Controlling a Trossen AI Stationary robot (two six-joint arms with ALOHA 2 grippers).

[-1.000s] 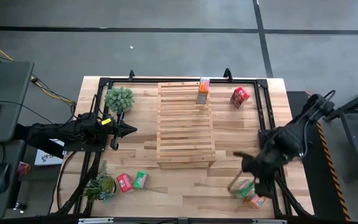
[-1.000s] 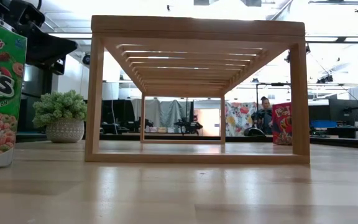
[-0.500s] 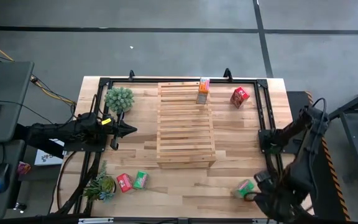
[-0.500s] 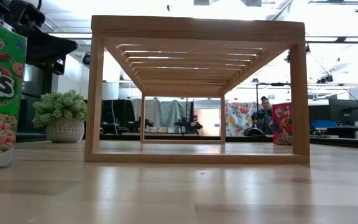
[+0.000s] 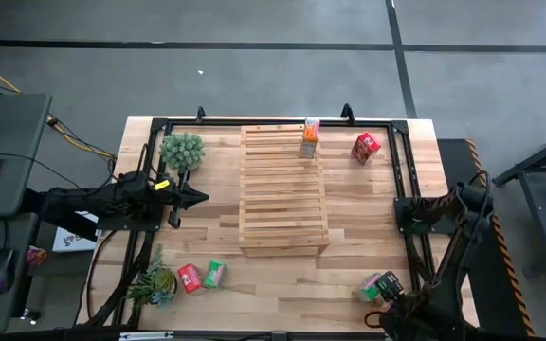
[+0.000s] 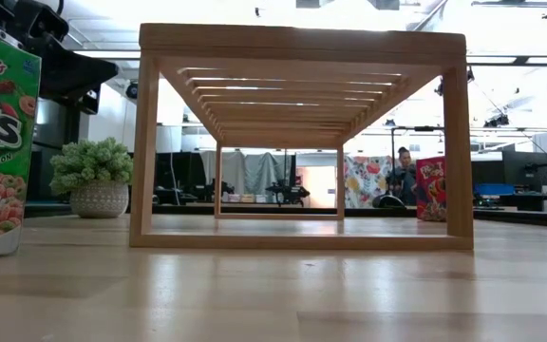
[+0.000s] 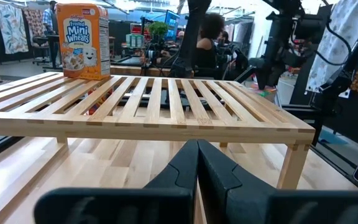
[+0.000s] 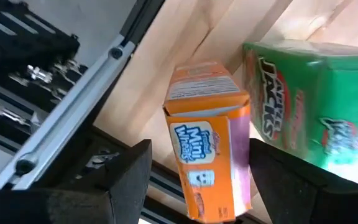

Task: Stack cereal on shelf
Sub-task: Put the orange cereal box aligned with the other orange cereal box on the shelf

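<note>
The light-wood slatted shelf (image 5: 283, 189) stands mid-table, and one orange cereal box (image 5: 309, 138) stands upright on its far end. My right gripper (image 8: 201, 163) is open at the table's near right corner (image 5: 392, 303). Its fingers stand on either side of a second orange box (image 8: 209, 134), which stands upright on the table beside a green box (image 8: 312, 102). That green box (image 5: 374, 286) also shows from above, where the arm hides the orange one. My left gripper (image 5: 193, 198) is shut, hovering left of the shelf (image 7: 142, 106) and pointing at it. My right gripper comes at the orange box from above with one finger (image 8: 132, 174) and the other finger (image 8: 284, 180) flanking its long sides (image 8: 178, 146). I cannot tell whether either finger touches it. The box stands upright on the table.
A red box (image 5: 365, 147) stands far right of the shelf. A red box (image 5: 190, 277) and a green box (image 5: 215, 273) stand near left, beside a potted plant (image 5: 154, 282). Another plant (image 5: 181, 150) sits far left. A black frame rail (image 5: 408, 170) runs along the table's right side.
My right arm has swung toward the table's near right corner and come down over the orange box, which showed from above a second ago and is now covered by the gripper. The boxes and my left arm have stayed where they were.
</note>
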